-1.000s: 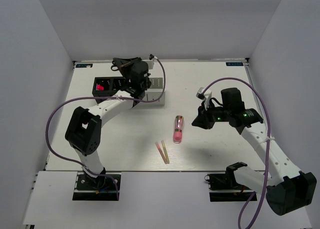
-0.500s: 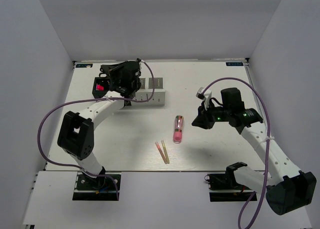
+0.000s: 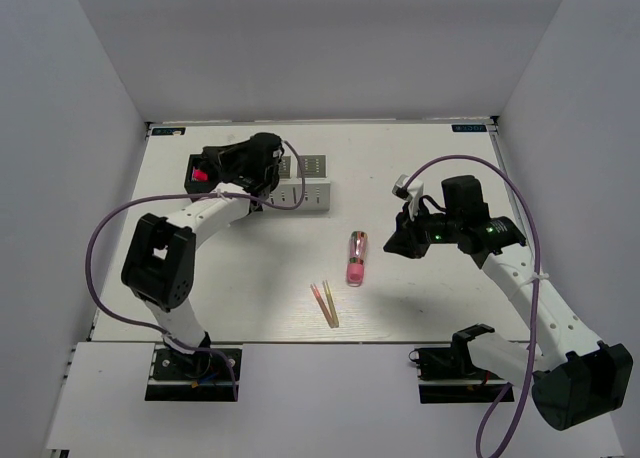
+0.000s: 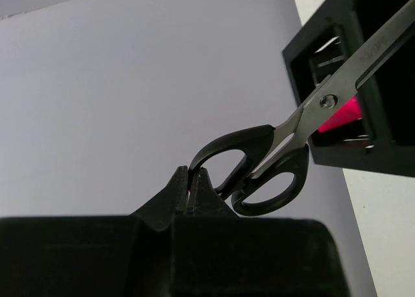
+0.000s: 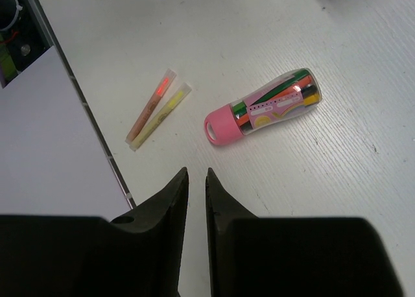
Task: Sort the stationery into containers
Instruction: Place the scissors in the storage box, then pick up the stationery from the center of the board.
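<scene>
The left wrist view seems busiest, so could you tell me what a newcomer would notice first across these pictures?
The black-handled scissors stand out, pinched by one handle loop in the left gripper, blades pointing at the black organizer at the far left of the table, something pink inside it. Mid-table lie a pink-capped tube of pens and two thin sticks, the empty right gripper hovering near them.

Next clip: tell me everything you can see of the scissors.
The scissors have glossy black loop handles, plastic by the look, and plain steel blades joined by a round pivot screw. The blades are closed. The left claw is shut on the rim of one loop, holding them tilted in the air, blades crossing over the black organizer. The tips run out of frame, so their depth is unclear.
</scene>
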`<state>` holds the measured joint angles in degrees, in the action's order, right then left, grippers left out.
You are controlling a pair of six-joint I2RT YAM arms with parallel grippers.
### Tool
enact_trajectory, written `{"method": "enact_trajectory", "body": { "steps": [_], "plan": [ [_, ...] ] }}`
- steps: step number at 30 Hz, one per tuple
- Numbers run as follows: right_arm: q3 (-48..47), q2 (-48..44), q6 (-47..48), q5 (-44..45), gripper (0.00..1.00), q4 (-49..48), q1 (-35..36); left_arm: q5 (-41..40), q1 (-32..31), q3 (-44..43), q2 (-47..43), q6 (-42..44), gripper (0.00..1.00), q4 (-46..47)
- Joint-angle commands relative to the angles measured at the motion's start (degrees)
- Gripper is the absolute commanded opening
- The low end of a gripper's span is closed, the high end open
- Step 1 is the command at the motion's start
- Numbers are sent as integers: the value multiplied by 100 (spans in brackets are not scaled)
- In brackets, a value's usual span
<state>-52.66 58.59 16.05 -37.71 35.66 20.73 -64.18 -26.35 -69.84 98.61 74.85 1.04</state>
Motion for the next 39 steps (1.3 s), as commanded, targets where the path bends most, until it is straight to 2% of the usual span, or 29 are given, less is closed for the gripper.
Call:
{"method": "enact_trajectory", "body": {
  "steps": [1, 8, 14, 17, 18, 19, 22, 25, 27, 29, 31, 32, 35, 37, 38, 39],
  "plan": [
    [-69, -93, 100, -43, 20, 20, -7, 55, -28, -3, 62, -155, 1, -86],
    [-104, -75, 135, -52, 20, 20, -8, 117, -46, 32, 132, -102, 1, -245],
    [-77, -76, 135, -87, 20, 46, 1, 73, -98, -55, 378, 161, 3, 230],
    [-104, -67, 152, -87, 22, 55, 1, 55, -107, -29, 449, 223, 22, 449],
    [-95, -58, 144, -87, 22, 46, -8, 29, -107, 23, 449, 345, 34, 615],
    [-95, -67, 152, -87, 22, 46, -8, 20, -116, 32, 466, 398, 41, 713],
    [-104, -49, 170, -96, 23, 72, 1, -7, -125, -3, 458, 478, 68, 985],
    [-104, -58, 170, -131, 23, 64, 10, -33, -134, -47, 431, 478, 77, 1082],
    [-104, -67, 161, -131, 23, 73, -8, -59, -142, -56, 379, 504, 78, 1153],
    [-104, -58, 161, -131, 23, 90, -8, -86, -212, -82, 291, 723, 70, 1591],
    [-104, -75, 153, -131, 23, 55, -8, -147, -370, -91, 238, 890, 58, 1934],
    [-112, -49, 135, -114, 23, 64, -16, -182, -423, -247, 151, 917, 48, 2022],
    [-95, -49, 135, -96, 23, 55, -16, -366, -748, -564, -86, 803, 49, 1918],
    [-86, -49, 126, -69, 31, 64, -8, -498, -1143, -696, -297, 681, 53, 1874],
    [-86, -58, 135, -61, 37, 29, -16, -829, -1275, -810, -350, 254, 54, 1421],
    [-77, -49, 126, 52, 44, 37, -8, -954, -1668, -942, -438, -3, 50, 1156]
  ]
}}
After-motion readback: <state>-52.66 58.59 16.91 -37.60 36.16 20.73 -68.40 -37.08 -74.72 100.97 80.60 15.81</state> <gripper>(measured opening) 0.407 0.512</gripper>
